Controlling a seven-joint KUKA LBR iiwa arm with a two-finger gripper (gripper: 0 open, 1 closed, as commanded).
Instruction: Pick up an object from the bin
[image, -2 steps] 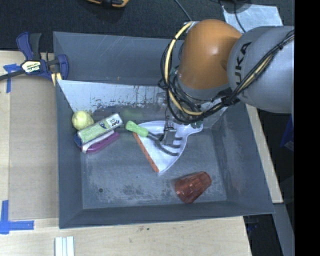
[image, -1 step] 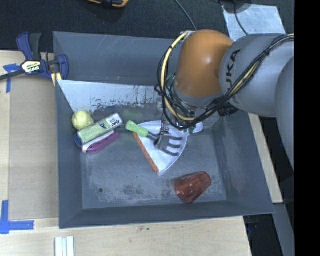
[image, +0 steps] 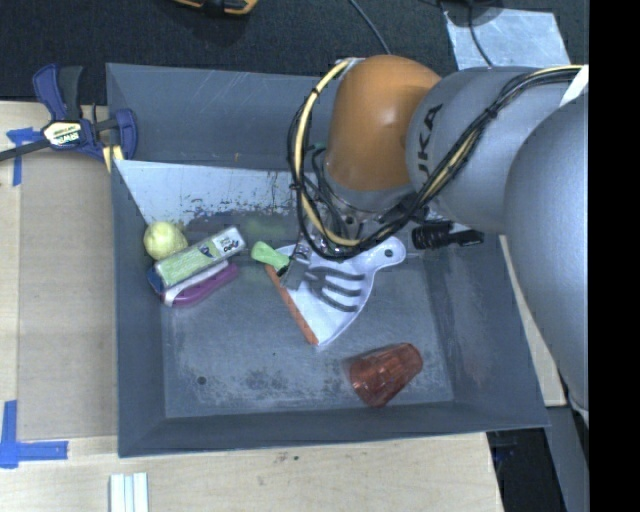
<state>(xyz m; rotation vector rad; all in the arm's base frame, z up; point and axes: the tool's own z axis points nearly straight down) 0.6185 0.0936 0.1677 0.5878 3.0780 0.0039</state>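
Orange-covered wrist (image: 380, 125) hangs over the white slotted spatula (image: 345, 285). Jaws sit at the spatula's left edge, mostly hidden under the wrist; can't tell if they're open or closed, and nothing is visibly gripped.

Nearest candidates:
- orange stick (image: 296, 310), along the spatula's left edge, touching it
- small green piece (image: 267, 254), just left of the spatula's top

Well left of the spatula lie a yellow-green ball (image: 165, 240), a green labelled tube (image: 195, 262) and a purple item (image: 205, 287). Reddish-brown cup (image: 385, 373) is below-right, apart.

Likely the approach step, nothing lifted yet. To do it well: straddle one thing only, across its narrow width and clear of the spatula blade, then lift straight.
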